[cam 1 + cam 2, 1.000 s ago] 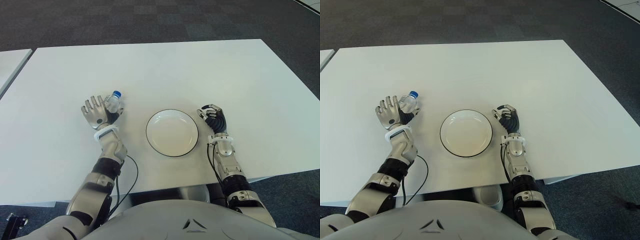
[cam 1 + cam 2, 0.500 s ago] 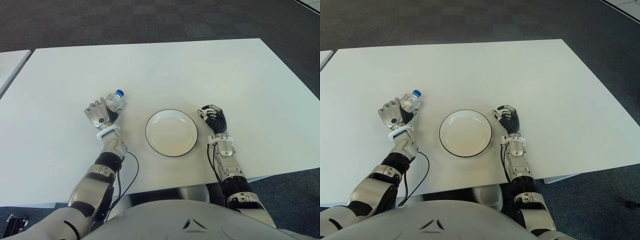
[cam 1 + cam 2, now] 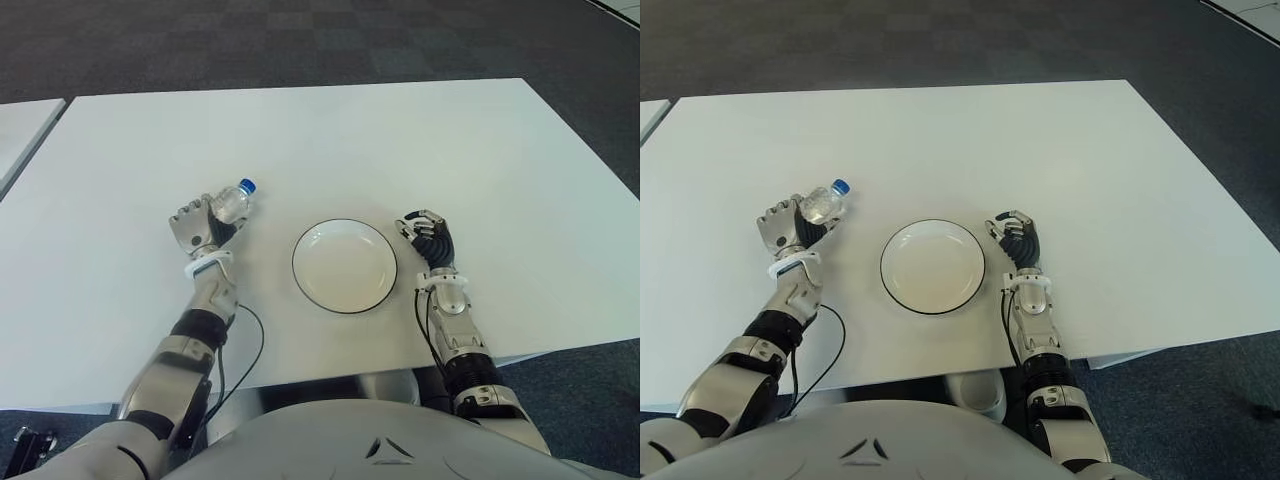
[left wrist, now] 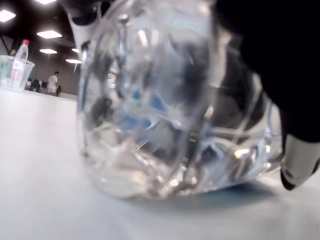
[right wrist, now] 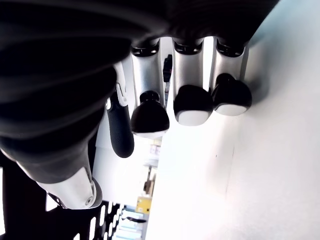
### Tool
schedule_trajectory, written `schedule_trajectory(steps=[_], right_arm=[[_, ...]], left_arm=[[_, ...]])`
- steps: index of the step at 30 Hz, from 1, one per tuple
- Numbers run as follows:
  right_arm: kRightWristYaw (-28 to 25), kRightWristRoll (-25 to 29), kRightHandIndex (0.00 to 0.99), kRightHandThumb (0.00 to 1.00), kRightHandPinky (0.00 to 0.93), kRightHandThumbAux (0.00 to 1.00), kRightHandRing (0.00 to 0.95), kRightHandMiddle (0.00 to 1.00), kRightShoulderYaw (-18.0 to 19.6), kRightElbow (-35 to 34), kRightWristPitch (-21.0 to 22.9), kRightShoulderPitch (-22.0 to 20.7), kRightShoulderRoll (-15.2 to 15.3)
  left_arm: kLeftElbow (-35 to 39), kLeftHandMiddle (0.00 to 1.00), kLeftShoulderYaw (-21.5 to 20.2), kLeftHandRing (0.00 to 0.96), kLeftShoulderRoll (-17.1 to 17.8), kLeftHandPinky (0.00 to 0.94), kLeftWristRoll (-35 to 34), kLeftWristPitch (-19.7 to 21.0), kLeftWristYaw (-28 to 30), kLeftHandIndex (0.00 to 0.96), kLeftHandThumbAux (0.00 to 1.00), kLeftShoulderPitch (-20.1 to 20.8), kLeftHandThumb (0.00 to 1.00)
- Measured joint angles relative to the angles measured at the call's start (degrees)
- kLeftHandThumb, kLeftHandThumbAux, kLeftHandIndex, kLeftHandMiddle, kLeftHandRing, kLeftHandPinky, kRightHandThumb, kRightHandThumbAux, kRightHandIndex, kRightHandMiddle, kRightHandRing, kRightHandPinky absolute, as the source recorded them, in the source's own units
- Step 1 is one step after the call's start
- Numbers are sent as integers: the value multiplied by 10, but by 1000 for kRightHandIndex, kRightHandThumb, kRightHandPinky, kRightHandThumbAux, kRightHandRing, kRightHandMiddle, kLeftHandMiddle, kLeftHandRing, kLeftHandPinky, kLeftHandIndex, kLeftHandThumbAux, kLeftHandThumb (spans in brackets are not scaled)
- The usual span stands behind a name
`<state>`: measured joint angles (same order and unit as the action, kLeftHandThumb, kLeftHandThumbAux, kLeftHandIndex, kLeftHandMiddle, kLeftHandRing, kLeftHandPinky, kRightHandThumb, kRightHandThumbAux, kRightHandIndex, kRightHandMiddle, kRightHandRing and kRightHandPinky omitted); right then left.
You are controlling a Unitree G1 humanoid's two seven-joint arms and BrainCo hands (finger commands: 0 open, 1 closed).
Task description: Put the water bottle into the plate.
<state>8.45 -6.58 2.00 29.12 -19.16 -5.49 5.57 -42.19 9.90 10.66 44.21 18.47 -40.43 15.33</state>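
Water bottle: the clear plastic water bottle [image 3: 231, 202] with a blue cap sits in the left hand [image 3: 196, 228], cap end tilted up and away from the robot, body leaning out past the fingertips toward the plate side.
Bottle contact: in the left wrist view the bottle [image 4: 165, 100] fills the frame, and its lower edge looks to be touching or just above the white table [image 3: 330, 130]; I cannot tell which.
Step in hand: judged as the start of the carry, with the bottle gripped and not yet over the plate.
Doing it well: lift enough for the bottle to clear the plate's raised rim, bring it across to the hand's right, and lower it near the middle before letting go. A round bottle laid on its side may roll, so setting it gently in the dished centre seems safest.
Left hand: fingers curled round the bottle's body, gripping it; a dark fingertip [image 4: 299, 165] shows pressed against its side.
Plate: the white plate with a dark rim [image 3: 300, 285] lies near the left hand's right side, well clear of it, empty.
Right hand: the right hand [image 3: 430, 240] shows just beside the plate's other edge, fingers [image 5: 192, 105] curled in and holding nothing, tips close to the table.
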Motion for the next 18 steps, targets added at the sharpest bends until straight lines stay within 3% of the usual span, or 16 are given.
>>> schedule_trajectory(steps=[18], right_arm=[[-2,1,436,697,869,732,882,889,8,4,-9,0,-1]], left_arm=[[55,530,-7,854,9,829,-62,-47,21,399,668,-32,856]])
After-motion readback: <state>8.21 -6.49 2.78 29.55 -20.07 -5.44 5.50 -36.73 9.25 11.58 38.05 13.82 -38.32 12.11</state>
